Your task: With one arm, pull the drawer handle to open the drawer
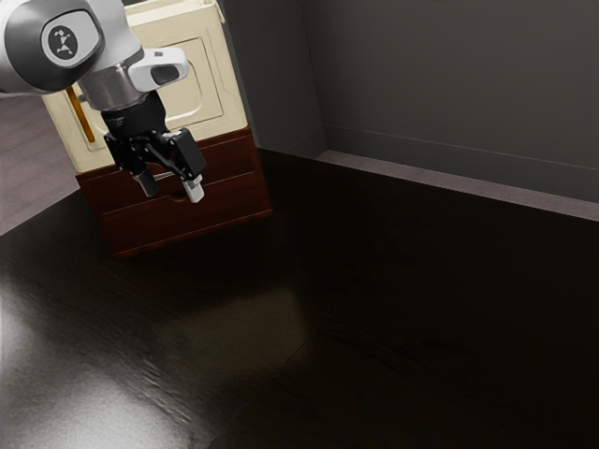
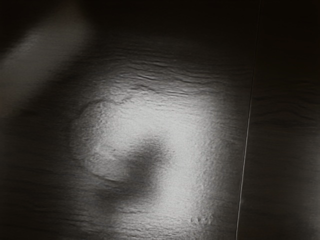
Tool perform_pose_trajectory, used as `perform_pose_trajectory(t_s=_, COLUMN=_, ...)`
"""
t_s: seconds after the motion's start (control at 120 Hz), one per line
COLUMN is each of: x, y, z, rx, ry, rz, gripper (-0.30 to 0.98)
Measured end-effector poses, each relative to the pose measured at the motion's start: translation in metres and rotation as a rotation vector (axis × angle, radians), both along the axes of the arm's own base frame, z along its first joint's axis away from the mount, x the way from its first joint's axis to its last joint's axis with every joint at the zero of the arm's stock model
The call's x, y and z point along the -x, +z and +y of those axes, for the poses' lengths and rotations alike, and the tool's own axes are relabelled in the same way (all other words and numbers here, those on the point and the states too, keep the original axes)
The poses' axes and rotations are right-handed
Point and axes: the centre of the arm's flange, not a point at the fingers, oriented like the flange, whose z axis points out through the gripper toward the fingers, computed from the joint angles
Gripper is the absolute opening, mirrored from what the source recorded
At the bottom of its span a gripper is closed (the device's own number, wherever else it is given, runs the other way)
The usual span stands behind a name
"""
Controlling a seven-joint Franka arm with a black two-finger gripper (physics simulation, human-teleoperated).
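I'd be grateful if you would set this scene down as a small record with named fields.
furniture: cream cabinet above a red-brown drawer section
upright bar: orange-gold, on the cream part
drawers: fronts look flush, none visibly pulled out
gripper: open, in front of the drawer section
contact with a drawer handle: cannot tell
surface: dark and glossy, with pale reflections
task status: drawer not yet opened, by the look of it
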Motion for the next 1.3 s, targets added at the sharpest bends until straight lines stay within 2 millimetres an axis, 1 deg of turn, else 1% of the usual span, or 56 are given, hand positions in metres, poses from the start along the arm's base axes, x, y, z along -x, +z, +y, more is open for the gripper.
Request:
perform_pose_trajectory(t_s=0.275, x=-0.001, y=-0.002, z=0.000, rx=0.000, ry=-0.003, rz=0.003, gripper=0.69)
perform_pose_trajectory(t_s=0.325, x=-0.002, y=0.002, z=0.000, rx=-0.003, ry=-0.015, rz=-0.006, gripper=0.69)
perform_pose_trajectory(t_s=0.342, x=0.000, y=0.010, z=0.000, rx=-0.008, ry=-0.019, rz=-0.022, gripper=0.69)
perform_pose_trajectory(t_s=0.433, x=0.032, y=0.105, z=-0.008, rx=-0.069, ry=-0.062, rz=-0.198, gripper=0.69)
perform_pose_trajectory(t_s=0.45, x=0.039, y=0.118, z=-0.010, rx=-0.080, ry=-0.075, rz=-0.221, gripper=0.69)
perform_pose_trajectory(t_s=0.483, x=0.052, y=0.137, z=-0.013, rx=-0.100, ry=-0.111, rz=-0.254, gripper=0.69)
perform_pose_trajectory(t_s=0.508, x=0.060, y=0.148, z=-0.015, rx=-0.114, ry=-0.145, rz=-0.271, gripper=0.69)
perform_pose_trajectory(t_s=0.533, x=0.065, y=0.153, z=-0.016, rx=-0.126, ry=-0.182, rz=-0.279, gripper=0.69)
perform_pose_trajectory(t_s=0.617, x=0.072, y=0.160, z=-0.013, rx=-0.166, ry=-0.293, rz=-0.283, gripper=0.68)
perform_pose_trajectory(t_s=0.675, x=0.070, y=0.152, z=-0.001, rx=-0.193, ry=-0.352, rz=-0.270, gripper=0.68)
perform_pose_trajectory(t_s=0.783, x=0.056, y=0.110, z=0.038, rx=-0.230, ry=-0.427, rz=-0.212, gripper=0.68)
perform_pose_trajectory(t_s=0.85, x=0.052, y=0.092, z=0.059, rx=-0.249, ry=-0.469, rz=-0.197, gripper=0.69)
perform_pose_trajectory(t_s=0.9, x=0.051, y=0.083, z=0.070, rx=-0.256, ry=-0.508, rz=-0.196, gripper=0.69)
perform_pose_trajectory(t_s=0.958, x=0.046, y=0.070, z=0.077, rx=-0.253, ry=-0.558, rz=-0.190, gripper=0.69)
perform_pose_trajectory(t_s=1.017, x=0.041, y=0.055, z=0.080, rx=-0.247, ry=-0.610, rz=-0.182, gripper=0.69)
perform_pose_trajectory(t_s=1.083, x=0.034, y=0.045, z=0.077, rx=-0.253, ry=-0.668, rz=-0.180, gripper=0.69)
perform_pose_trajectory(t_s=1.142, x=0.024, y=0.041, z=0.069, rx=-0.264, ry=-0.718, rz=-0.189, gripper=0.69)
perform_pose_trajectory(t_s=1.3, x=-0.009, y=0.015, z=0.044, rx=-0.259, ry=-0.814, rz=-0.193, gripper=0.69)
